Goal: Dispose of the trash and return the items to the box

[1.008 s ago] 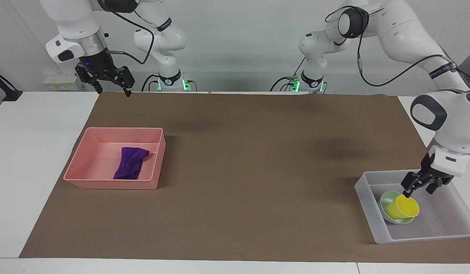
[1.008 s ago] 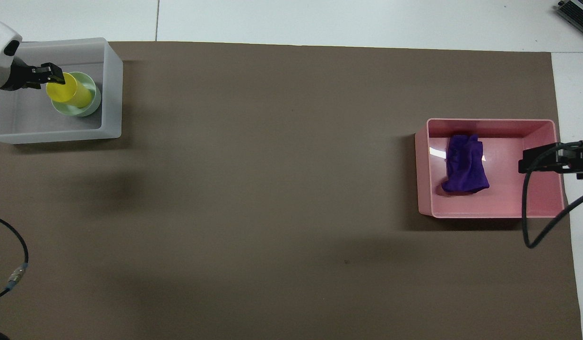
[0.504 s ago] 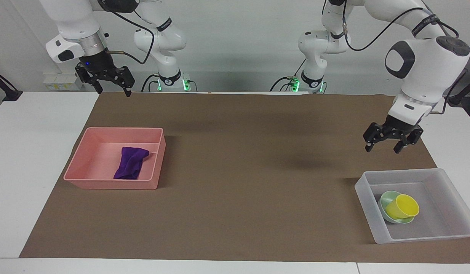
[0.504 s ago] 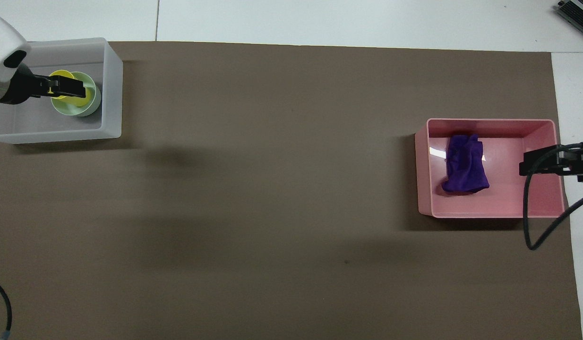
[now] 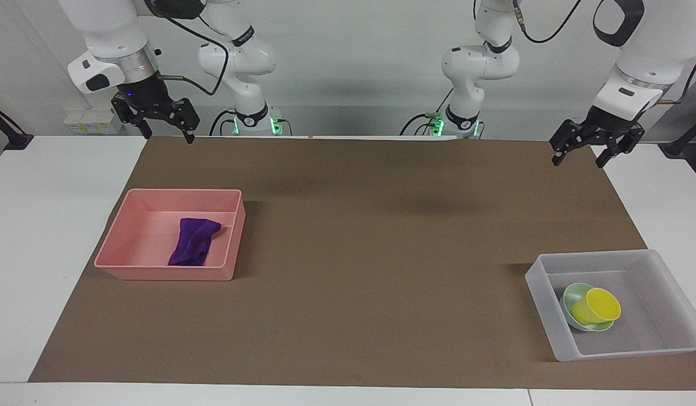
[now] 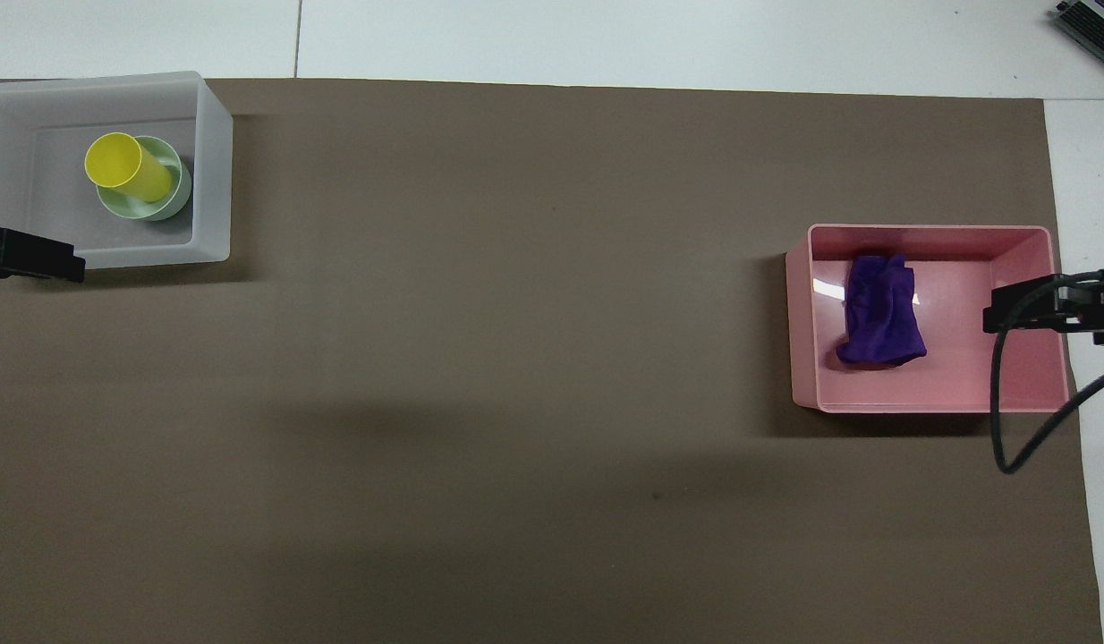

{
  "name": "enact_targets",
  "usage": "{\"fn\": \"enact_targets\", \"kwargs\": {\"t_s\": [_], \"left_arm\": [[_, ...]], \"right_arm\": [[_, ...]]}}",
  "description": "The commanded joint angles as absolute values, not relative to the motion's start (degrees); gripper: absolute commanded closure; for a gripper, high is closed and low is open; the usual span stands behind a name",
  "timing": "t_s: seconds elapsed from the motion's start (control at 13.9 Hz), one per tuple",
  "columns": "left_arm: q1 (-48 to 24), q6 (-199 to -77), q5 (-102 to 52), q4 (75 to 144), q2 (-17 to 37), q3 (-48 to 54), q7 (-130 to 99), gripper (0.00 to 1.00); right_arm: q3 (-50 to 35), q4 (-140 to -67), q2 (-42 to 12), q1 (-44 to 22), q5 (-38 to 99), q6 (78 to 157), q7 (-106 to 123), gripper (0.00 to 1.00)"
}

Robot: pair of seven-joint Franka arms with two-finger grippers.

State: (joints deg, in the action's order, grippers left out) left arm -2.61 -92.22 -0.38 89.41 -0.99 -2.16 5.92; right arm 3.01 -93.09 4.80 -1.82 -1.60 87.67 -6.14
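Cup (image 5: 596, 305) in bowl (image 5: 573, 299) in box (image 5: 540, 276); cloth (image 5: 193, 241) in tray (image 5: 167, 272), well apart.

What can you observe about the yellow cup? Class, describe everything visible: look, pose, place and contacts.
The yellow cup is small, bright, smooth, plastic-looking and plain, without a handle. It lies tilted on its side, its round open mouth facing away from the robots. It rests in the mint-green bowl, which sits on the floor of the translucent tub at the left arm's end of the table. No gripper touches it.
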Motion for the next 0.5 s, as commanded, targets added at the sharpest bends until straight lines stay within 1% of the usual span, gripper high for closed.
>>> {"fn": "enact_targets", "kwargs": {"t_s": [0.0,0.14,0.43], "left_arm": [[-2.5,-88.1,0.6,85.6,1.0,-2.3,6.9,0.00],[-2.5,-86.6,0.2,85.2,1.1,-2.2,6.9,0.00],[-2.6,-87.9,0.0,86.4,0.4,-2.4,6.2,0.00]], "right_arm": [[2.9,-94.5,6.2,-1.1,-1.3,87.3,-4.5,0.00],[2.8,-94.4,6.2,-1.1,-1.3,87.3,-4.4,0.00],[2.8,-94.3,6.1,-1.1,-1.1,87.5,-4.5,0.00]]}}
